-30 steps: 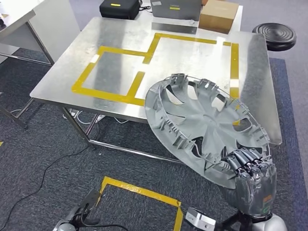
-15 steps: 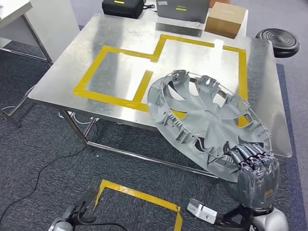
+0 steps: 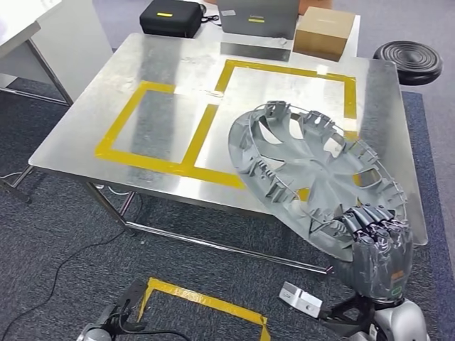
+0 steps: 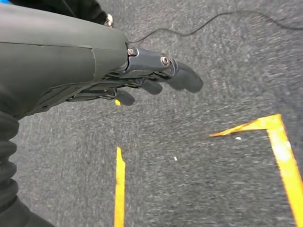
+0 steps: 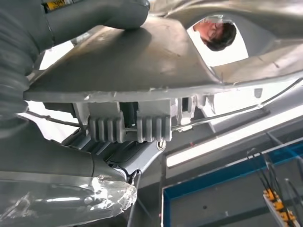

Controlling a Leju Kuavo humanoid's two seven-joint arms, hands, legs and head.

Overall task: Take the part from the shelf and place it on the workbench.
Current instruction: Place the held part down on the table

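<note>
Across the middle of your head view stretched the steel tabletop [image 3: 177, 71], marked with yellow tape rectangles [image 3: 161, 160]. Above its near right corner you had the grey wheel cover [image 3: 308, 174] tilted, ribbed back side up, its far edge over the tape and its near rim off the table's front edge. Your right hand [image 3: 378, 249] grasped that near rim, fingers curled over it. At the table's far edge sat a black case [image 3: 169, 15] and a cardboard box [image 3: 324, 32]. Your left hand [image 4: 143, 78] hung over the carpet, holding nothing, fingers extended.
</note>
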